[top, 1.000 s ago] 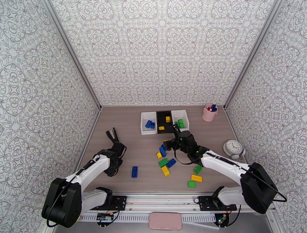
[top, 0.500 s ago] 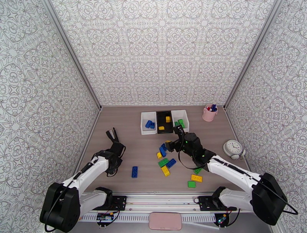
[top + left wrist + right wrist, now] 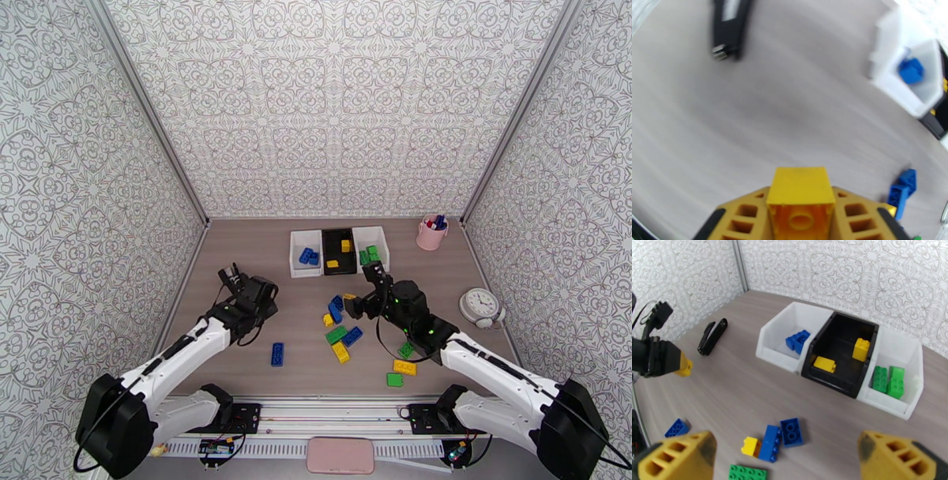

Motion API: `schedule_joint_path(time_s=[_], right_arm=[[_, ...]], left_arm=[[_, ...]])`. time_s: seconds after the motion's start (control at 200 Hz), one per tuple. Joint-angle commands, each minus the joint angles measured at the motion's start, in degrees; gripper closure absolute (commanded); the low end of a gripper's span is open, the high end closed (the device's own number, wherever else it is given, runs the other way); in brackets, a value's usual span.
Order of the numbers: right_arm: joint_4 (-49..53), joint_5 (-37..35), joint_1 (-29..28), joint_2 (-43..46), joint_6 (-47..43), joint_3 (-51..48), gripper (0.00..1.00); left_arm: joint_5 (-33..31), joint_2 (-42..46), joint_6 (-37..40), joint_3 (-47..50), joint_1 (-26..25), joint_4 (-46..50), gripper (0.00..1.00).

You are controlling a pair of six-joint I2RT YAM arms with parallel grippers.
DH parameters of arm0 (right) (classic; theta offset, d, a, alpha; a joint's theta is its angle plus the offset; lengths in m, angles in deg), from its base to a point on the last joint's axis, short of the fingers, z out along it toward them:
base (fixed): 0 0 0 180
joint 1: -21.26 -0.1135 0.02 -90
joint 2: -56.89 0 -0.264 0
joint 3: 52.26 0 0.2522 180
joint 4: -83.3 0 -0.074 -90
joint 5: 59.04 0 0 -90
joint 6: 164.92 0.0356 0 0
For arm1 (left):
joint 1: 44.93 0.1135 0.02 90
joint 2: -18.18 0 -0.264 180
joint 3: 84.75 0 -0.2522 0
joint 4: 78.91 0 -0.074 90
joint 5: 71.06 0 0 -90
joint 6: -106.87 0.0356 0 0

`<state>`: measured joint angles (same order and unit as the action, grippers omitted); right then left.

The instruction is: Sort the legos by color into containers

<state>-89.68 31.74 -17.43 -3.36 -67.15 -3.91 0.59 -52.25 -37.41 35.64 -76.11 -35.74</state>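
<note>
The left end effector (image 3: 802, 203) is pinching a square yellow brick (image 3: 801, 183) between its two yellow fingers, above a bare part of the bench (image 3: 300, 316), to the left of the bins. The right end effector (image 3: 786, 443) is spread wide and holds nothing. It hangs over a loose group of bricks: two blue bricks (image 3: 782, 435), a small yellow piece (image 3: 749, 446) and a green plate-like brick (image 3: 746, 473).

Three bins stand side by side, touching, at the far side. The left white bin (image 3: 776, 336) contains blue legos (image 3: 798, 339), the black bin (image 3: 847, 323) in the middle contains two yellow legos (image 3: 861, 349), and the right white bin (image 3: 908, 354) contains green legos (image 3: 888, 380). One single blue brick (image 3: 277, 354) lies apart, near the left arm. A black stapler (image 3: 712, 336) lies left of the bins; the blurred dark shape at the top of the left wrist view is probably this same stapler.
</note>
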Motion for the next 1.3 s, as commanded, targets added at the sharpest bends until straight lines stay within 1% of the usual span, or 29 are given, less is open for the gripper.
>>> schedule_joint_path(time_s=[0.0, 0.175, 0.275, 0.49, 0.605, 0.67, 0.825, 0.95, 1.065, 1.255, 1.295], right_arm=[[-2.0, 0.25, -0.5, 2.18, 1.35, -1.99, 0.02], [-2.21, -2.22, -0.5, 4.93, 2.88, -4.38, 0.02], [-1.54, -3.87, -0.5, 6.56, 3.71, -5.38, 0.02], [-0.14, -5.68, -0.51, 8.63, 4.31, -6.73, 0.02], [0.09, -4.18, -0.5, 8.44, 3.82, -6.62, 0.02], [-0.55, -4.71, -0.51, 7.76, 3.72, -6.77, 0.02], [-0.45, -5.73, -0.46, 6.33, 3.4, -5.59, 0.01], [-0.69, -7.43, -0.5, 6.11, 3.87, -5.24, 0.0], [-0.14, -9.57, -0.45, 6.33, 3.92, -4.7, 0.0], [-0.08, -10.96, -0.5, 6.94, 3.83, -5.44, 0.01], [-0.32, -11.23, -0.53, 6.97, 3.96, -5.79, 0.01]], left_arm=[[-1.49, -5.58, 5.21, -5.95, -3.09, -5.6, 0.78], [-3.18, -14.23, 7.08, -12.69, -7.05, -10.2, 0.79], [-2.61, -19.31, 7.04, -17.8, -7.88, -10.78, 0.8], [-1.79, -28.98, 10.41, -28.41, -8.8, -11.83, 0.8], [-0.21, -33.8, 14.62, -34.11, -8.59, -12.41, 0.8], [1.49, -36.68, 18.79, -37.15, -8.44, -13.47, 0.8], [2.7, -42.57, 22.71, -43.26, -7.37, -15.56, 0.8], [5.54, -47.67, 22.82, -49.59, -5.86, -14.0, 0.8], [6.04, -51.97, 22.9, -54.52, -4.81, -12.57, 0.8], [5.86, -56.82, 22.12, -60.74, -3.61, -9.86, 0.79], [5.95, -59.12, 21.9, -62.01, -3.38, -9.12, 0.8]])
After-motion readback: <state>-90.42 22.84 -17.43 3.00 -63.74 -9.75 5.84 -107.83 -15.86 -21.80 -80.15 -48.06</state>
